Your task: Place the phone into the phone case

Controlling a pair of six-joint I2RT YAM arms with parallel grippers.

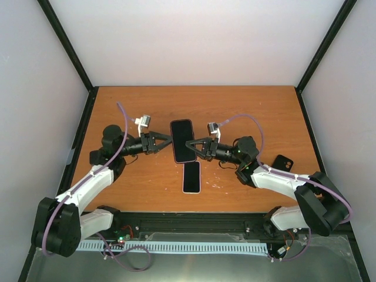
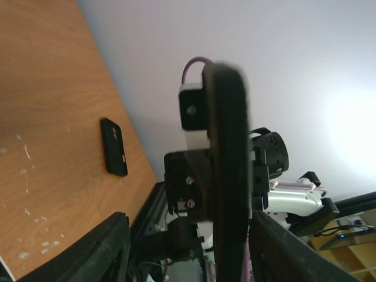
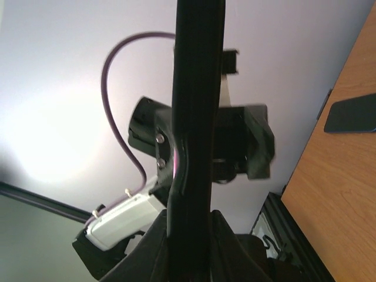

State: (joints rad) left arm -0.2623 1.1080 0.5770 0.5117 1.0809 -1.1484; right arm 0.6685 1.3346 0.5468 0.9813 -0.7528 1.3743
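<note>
Above the middle of the table, the right gripper [image 1: 195, 147] is pinching one long edge of a dark slab that I take for a phone. It is holding the slab flat and clear of the wood. Opposite, the left gripper [image 1: 162, 142] is standing spread, its fingers [image 2: 109, 249] straddling the slab's other edge, with a clear gap on one side. Both wrist views are showing the slab edge-on, so its screen cannot be seen in them.

Another phone [image 1: 191, 177], dark-faced with a pale rim, is lying flat on the table just nearer than the held piece, and neither arm is touching it. To my eye the arms are sharing or regripping the held phone, and the fitting itself is not yet begun. The next move is probably the left gripper closing on the held phone as the right one lets go.

The table [image 1: 135, 106] is showing orange-brown wood with pale scuffs. A small black piece with cutouts [image 1: 283, 162] is lying by the right arm. Plain white walls [image 1: 194, 41] and black frame posts [image 1: 64, 41] are closing the space in.
</note>
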